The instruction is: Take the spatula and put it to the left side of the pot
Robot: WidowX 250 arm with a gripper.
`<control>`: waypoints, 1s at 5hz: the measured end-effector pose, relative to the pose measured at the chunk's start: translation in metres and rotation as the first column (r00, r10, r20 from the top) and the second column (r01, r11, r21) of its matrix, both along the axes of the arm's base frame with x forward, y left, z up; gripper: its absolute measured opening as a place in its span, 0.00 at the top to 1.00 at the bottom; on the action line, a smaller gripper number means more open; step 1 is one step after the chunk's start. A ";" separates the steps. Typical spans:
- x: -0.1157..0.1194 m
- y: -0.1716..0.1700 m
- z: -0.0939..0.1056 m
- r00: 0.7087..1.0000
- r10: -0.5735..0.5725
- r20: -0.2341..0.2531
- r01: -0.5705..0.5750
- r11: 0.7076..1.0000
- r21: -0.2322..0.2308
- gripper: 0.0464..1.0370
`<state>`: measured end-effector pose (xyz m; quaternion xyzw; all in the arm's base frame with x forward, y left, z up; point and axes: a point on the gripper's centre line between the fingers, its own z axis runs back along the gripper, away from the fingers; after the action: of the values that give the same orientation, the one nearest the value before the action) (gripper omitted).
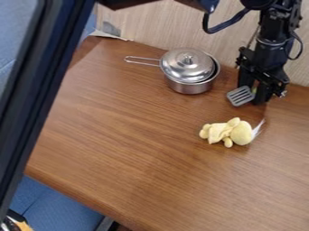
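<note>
The black gripper (255,92) hangs low at the right, close to the tabletop and to the right of the pot. The spatula (241,96) shows its grey slotted head just left of the gripper's lower end. A small yellow-green bit, perhaps of its handle, shows at the gripper; the rest is hidden behind it. Whether the spatula is held or rests on the table, I cannot tell. The silver metal pot (189,87) stands at the upper middle, with a domed lid (188,65) on it and a wire handle pointing left.
A pale yellow plush toy (229,132) lies on the wooden table (120,149), below the spatula and pot. Behind the pot and arm rises a light wood-grain wall (163,27). A dark frame bar (45,94) crosses the left side of the view.
</note>
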<state>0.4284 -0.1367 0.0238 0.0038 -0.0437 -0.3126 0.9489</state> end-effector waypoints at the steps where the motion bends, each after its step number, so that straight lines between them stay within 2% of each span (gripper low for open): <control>1: -0.005 0.001 0.002 1.000 -0.010 -0.008 0.010 1.000 -0.004 0.46; 2: -0.007 0.001 0.030 0.999 -0.016 0.040 0.017 1.000 -0.019 0.46; 3: -0.011 0.005 0.068 0.995 -0.004 0.103 0.009 0.999 -0.049 0.46; 4: -0.021 0.034 0.114 0.983 0.044 0.178 -0.035 0.998 -0.055 0.46; 5: -0.037 0.079 0.131 0.975 0.123 0.187 -0.120 0.992 -0.024 0.46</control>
<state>0.3918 -0.0572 0.1546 0.0298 -0.1346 -0.2520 0.9579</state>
